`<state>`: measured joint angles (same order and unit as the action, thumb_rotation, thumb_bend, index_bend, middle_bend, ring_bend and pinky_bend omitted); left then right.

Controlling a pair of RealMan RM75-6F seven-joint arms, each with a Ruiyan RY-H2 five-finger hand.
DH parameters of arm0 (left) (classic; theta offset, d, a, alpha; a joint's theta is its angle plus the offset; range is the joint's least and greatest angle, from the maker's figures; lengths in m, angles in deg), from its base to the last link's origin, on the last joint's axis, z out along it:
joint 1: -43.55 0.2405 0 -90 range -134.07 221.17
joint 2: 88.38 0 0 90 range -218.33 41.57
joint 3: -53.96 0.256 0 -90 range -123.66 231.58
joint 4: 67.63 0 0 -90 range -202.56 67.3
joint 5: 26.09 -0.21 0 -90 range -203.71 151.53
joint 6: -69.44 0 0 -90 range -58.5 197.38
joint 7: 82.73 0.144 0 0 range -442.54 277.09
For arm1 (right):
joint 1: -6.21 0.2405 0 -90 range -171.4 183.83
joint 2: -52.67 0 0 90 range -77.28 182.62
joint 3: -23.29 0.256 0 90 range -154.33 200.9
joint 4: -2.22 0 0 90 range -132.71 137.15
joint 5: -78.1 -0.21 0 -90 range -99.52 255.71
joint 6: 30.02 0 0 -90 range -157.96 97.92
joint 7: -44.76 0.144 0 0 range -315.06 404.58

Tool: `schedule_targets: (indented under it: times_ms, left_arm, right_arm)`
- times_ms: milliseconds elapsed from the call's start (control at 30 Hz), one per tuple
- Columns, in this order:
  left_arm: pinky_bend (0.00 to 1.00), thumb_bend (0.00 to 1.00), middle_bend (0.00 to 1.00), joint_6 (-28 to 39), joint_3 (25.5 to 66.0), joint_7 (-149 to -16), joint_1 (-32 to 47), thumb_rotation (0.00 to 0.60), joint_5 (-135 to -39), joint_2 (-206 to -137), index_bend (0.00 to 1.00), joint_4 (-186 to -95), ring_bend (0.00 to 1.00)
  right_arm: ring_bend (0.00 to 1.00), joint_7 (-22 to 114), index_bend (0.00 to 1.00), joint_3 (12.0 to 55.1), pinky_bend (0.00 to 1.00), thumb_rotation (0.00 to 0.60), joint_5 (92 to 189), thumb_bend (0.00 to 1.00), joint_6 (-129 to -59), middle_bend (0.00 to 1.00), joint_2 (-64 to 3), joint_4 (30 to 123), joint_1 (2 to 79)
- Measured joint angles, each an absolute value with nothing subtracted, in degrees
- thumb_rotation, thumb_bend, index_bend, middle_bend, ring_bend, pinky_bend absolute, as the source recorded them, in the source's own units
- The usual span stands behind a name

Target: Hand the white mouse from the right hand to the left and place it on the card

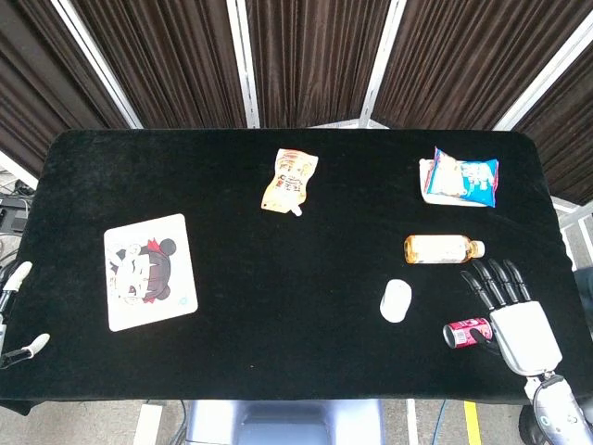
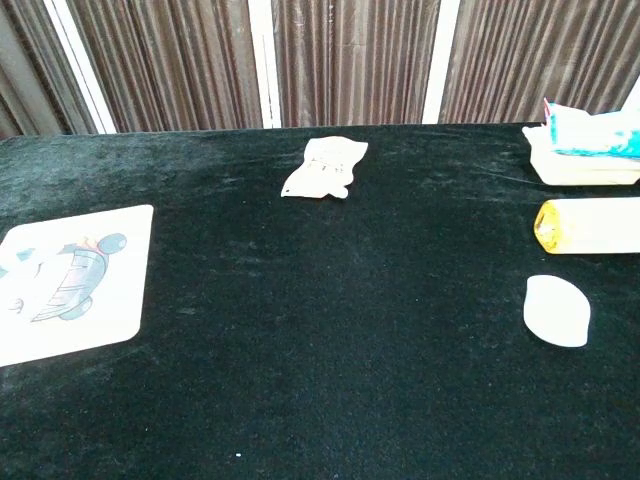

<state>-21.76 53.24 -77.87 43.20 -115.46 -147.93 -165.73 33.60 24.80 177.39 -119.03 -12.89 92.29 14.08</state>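
The white mouse (image 1: 396,299) (image 2: 557,310) lies alone on the black table (image 1: 296,250), right of centre. My right hand (image 1: 510,311) is to its right near the front edge, fingers spread and flat, holding nothing and apart from the mouse. The card (image 1: 149,270) (image 2: 65,282), white with a cartoon picture, lies at the left side. Only fingertips (image 1: 18,273) of my left hand (image 1: 17,311) show at the table's left edge in the head view; how the hand stands is hidden. The chest view shows neither hand.
A small red can (image 1: 465,333) lies right beside my right hand. A bottle of amber drink (image 1: 443,248) (image 2: 590,226) lies on its side behind the mouse. A blue-white snack packet (image 1: 460,178) (image 2: 588,145) sits at back right, an orange pouch (image 1: 289,181) (image 2: 325,166) at back centre.
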Motion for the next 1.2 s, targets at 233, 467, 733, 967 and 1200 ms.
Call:
schedule_targets:
  times_ms: [233,467,733,967,1200]
  left_arm:
    - [0.0,0.0,0.0,-21.22,53.15,-77.62,43.09,0.6,-114.99,-148.08,0.0,-165.64,0.0]
    - [0.0,0.0,0.0,-19.64,52.39,-76.36,42.23,0.6,-113.4,-148.52,0.0,-165.64,0.0]
    - [0.0,0.0,0.0,-16.61,50.99,-74.35,40.65,0.6,-109.65,-149.77,0.0,-164.82,0.0]
    - [0.0,0.0,0.0,-14.57,49.73,-72.33,39.38,0.6,-106.5,-150.7,0.0,-164.55,0.0]
    - [0.0,0.0,0.0,-13.06,49.04,-70.48,38.63,0.6,-103.53,-151.73,0.0,-163.68,0.0]
  right_arm:
    - [0.0,32.91,0.1,24.52,0.0,0.6,177.05,0.0,-117.03,0.05,-13.53,92.33,14.67]
    - [0.0,32.8,0.11,24.18,0.0,0.6,177.6,0.0,-108.6,0.06,-13.58,92.85,19.27]
    - [0.04,36.18,0.22,24.22,0.11,0.6,181.5,0.0,-97.33,0.21,-15.35,86.02,30.43]
    - [0.07,43.53,0.25,22.03,0.15,0.6,189.71,0.0,-97.33,0.24,-20.5,71.05,36.54]
    - [0.07,49.74,0.25,17.21,0.15,0.6,197.29,0.0,-98.5,0.24,-26.11,56.75,42.82]
